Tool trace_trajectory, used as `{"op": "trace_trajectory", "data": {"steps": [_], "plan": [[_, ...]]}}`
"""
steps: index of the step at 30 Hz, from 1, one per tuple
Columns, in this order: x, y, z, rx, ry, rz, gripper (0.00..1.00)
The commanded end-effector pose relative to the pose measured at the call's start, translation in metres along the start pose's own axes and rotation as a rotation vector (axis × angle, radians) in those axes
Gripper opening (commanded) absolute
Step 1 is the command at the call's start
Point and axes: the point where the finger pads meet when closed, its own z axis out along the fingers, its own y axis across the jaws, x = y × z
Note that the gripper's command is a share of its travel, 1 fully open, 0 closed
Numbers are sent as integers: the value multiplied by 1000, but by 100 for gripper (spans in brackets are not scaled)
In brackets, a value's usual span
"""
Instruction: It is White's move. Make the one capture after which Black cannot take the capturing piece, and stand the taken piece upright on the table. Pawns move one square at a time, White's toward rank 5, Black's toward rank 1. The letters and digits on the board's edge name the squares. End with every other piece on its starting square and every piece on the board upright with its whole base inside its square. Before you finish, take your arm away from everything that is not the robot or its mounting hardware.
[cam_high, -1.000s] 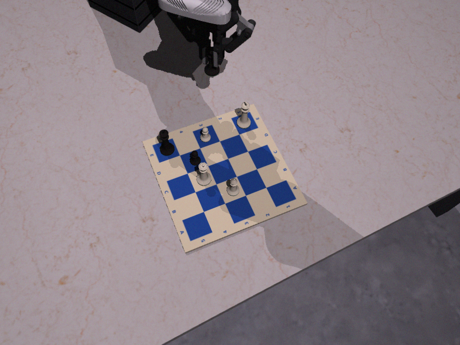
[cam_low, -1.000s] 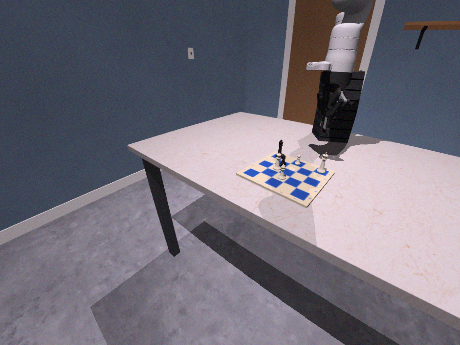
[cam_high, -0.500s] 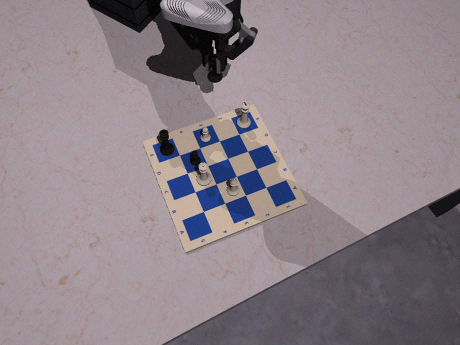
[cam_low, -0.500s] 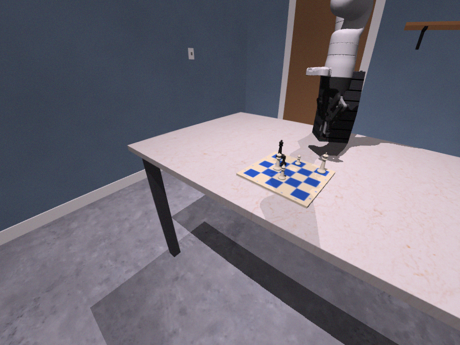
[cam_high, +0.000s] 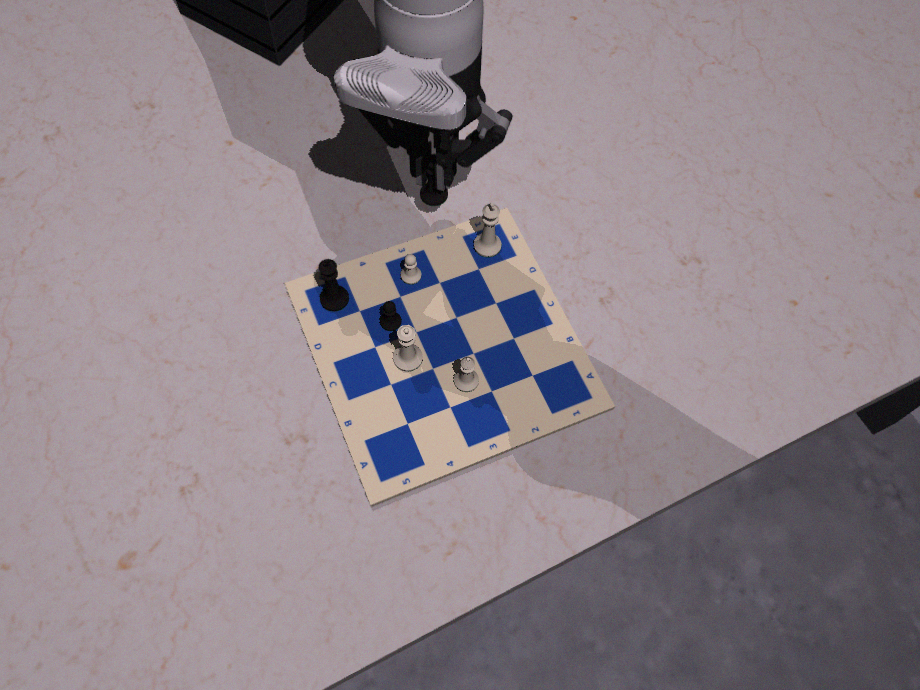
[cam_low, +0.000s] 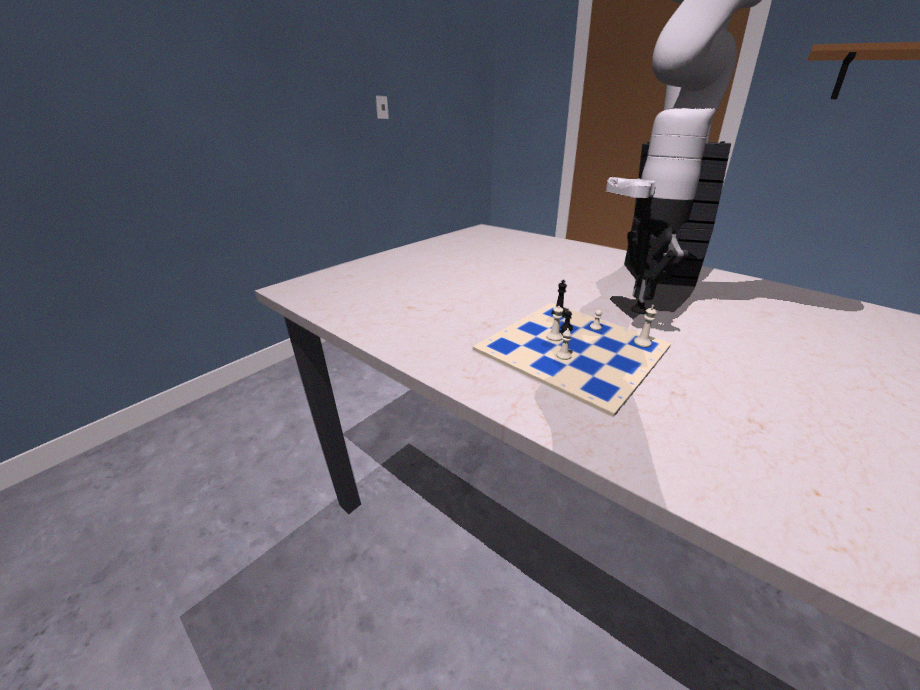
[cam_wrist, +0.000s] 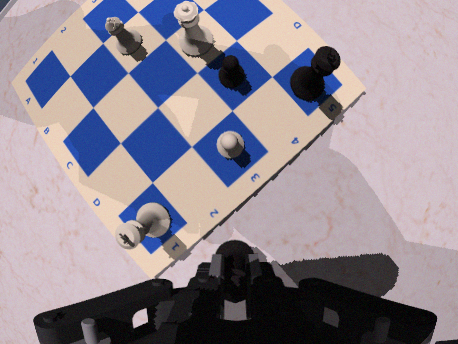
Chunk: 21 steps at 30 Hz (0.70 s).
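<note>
The blue-and-cream chessboard (cam_high: 572, 341) (cam_low: 512, 355) (cam_wrist: 100, 192) lies on the marble table. My gripper (cam_high: 436, 176) (cam_low: 643, 285) (cam_wrist: 234, 270) is shut on a small black piece (cam_high: 433, 195) (cam_low: 639, 303) (cam_wrist: 233, 252) and holds it upright, low over the table just beyond the board's E edge near file 2. On the board stand a black king (cam_high: 331, 285) (cam_wrist: 314, 74) on E5, a black pawn (cam_high: 388, 315) (cam_wrist: 230, 71) on D4, a white pawn (cam_high: 410, 269) (cam_wrist: 230, 144) on E3, a white king (cam_high: 488, 230) (cam_wrist: 143, 225) on E1, a tall white piece (cam_high: 406, 347) (cam_wrist: 191, 28) on C4 and another white piece (cam_high: 465, 373) (cam_wrist: 121, 36) on B3.
A black slatted box (cam_high: 245, 25) (cam_low: 694, 215) stands on the table behind the arm. The table's edge (cam_high: 668, 512) runs diagonally at the front right, close to the board's A1 corner. Bare marble surrounds the board.
</note>
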Motion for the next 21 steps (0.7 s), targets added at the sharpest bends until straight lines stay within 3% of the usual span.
{"op": "trace_trajectory", "data": {"steps": [1,7,21], "plan": [[-2,9,16,-19,-4,-4,0],[-2,9,27,-19,-4,-4,0],[-2,9,27,-19,-4,-4,0]]}}
